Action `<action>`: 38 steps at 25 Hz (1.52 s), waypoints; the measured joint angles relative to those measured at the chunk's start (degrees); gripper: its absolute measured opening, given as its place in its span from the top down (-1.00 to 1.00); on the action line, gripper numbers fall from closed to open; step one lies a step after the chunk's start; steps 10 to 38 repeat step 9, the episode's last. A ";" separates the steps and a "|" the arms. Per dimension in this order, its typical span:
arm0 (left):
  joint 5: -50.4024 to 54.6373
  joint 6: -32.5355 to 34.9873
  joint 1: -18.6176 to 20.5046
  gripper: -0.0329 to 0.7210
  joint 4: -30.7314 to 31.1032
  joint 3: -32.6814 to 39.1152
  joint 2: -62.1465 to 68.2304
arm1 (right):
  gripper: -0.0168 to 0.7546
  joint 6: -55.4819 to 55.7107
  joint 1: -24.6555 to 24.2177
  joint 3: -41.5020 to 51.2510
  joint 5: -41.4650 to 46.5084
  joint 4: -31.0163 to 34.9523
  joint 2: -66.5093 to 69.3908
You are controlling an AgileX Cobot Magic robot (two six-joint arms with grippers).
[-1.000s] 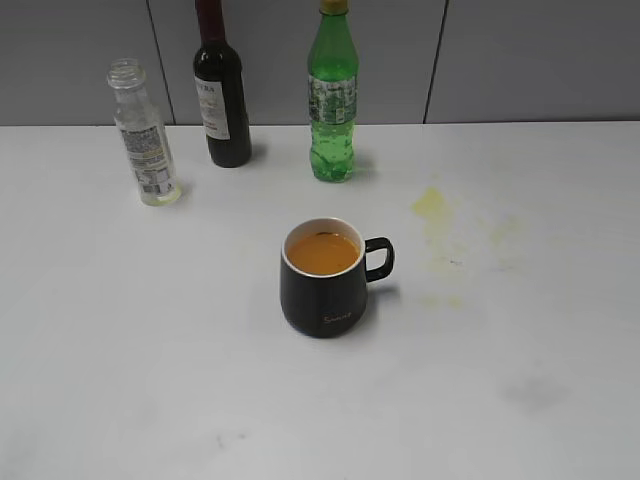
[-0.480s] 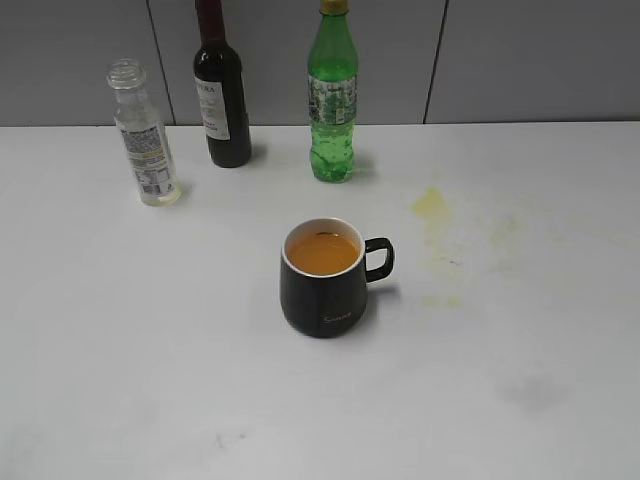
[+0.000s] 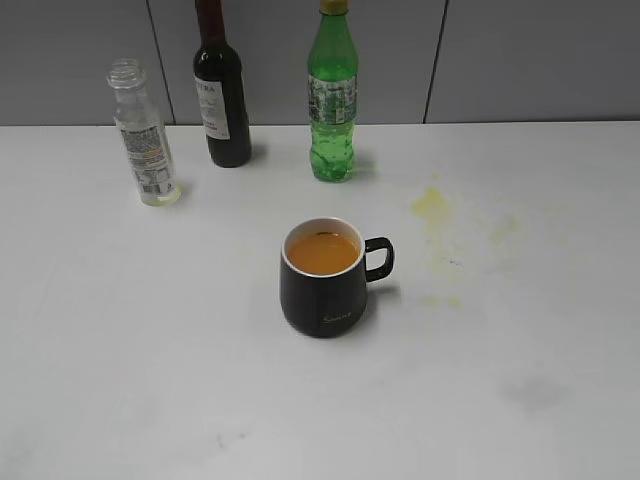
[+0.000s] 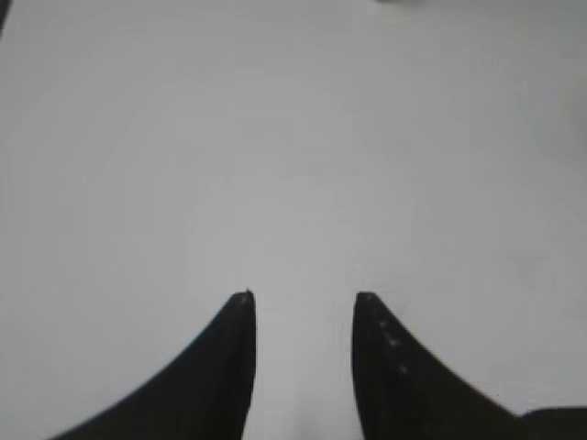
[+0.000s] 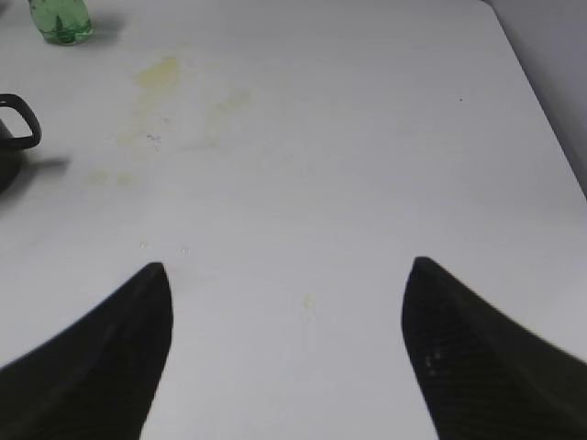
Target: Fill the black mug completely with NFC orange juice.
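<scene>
Grey wall, white table (image 3: 150, 350), yellow stains (image 3: 432, 203) | left tool (image 4: 303, 298) narrow, empty | right tool (image 5: 286, 266) wide, empty

We are seeing a matt black mug (image 3: 322, 292) on a smooth white table (image 3: 150, 330), and behind the mug a clear plastic bottle (image 3: 142, 135).

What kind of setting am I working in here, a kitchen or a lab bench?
Most likely a lab or office test bench: a bare white table against grey wall panels, with only a filled black mug and three bottles on it, and yellowish stains.
</scene>
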 joint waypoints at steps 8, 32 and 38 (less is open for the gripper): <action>0.01 0.00 9.57 0.32 0.05 0.00 -11.90 | -0.58 0.00 0.00 0.00 0.00 0.00 0.00; 0.18 0.00 10.11 0.32 0.05 0.00 -12.55 | -0.58 0.00 0.00 0.02 0.00 0.00 0.00; 0.18 0.00 10.11 0.32 0.05 0.00 -12.55 | -0.58 0.00 0.00 0.02 0.00 0.00 0.00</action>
